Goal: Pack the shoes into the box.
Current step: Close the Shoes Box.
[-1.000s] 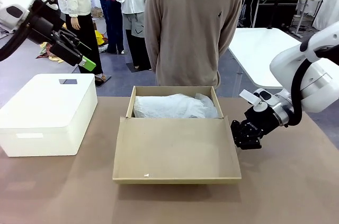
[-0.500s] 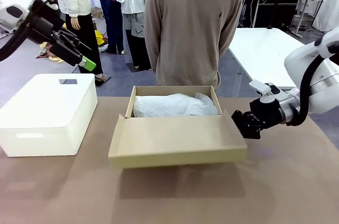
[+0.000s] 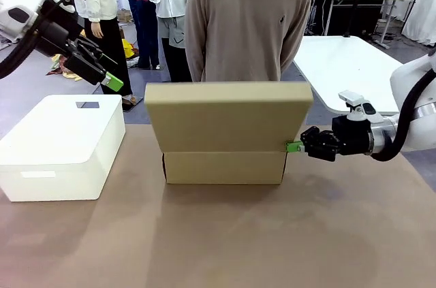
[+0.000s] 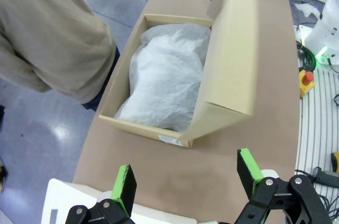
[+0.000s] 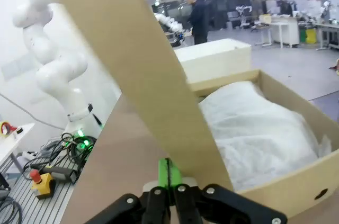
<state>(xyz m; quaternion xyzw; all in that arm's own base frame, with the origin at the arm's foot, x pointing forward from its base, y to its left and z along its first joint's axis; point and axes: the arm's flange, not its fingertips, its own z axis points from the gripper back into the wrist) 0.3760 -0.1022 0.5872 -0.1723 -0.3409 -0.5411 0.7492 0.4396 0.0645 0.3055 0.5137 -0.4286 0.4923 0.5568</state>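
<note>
The box (image 3: 225, 165) sits mid-bench, tissue paper (image 4: 169, 75) bulging inside, its lid (image 3: 228, 116) tilted up against the right claw (image 3: 294, 146), whose fingers are pressed together. The left claw (image 3: 112, 82) hangs spread above the white bin (image 3: 61, 145). The cardboard lid looks light but floppy, so it is best pushed along its free edge.

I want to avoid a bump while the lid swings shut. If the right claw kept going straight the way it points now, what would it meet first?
Most likely the shoebox itself: the shut right claw points at its near corner, right under the raised flap lid. Depth is uncertain; it may already touch.
</note>
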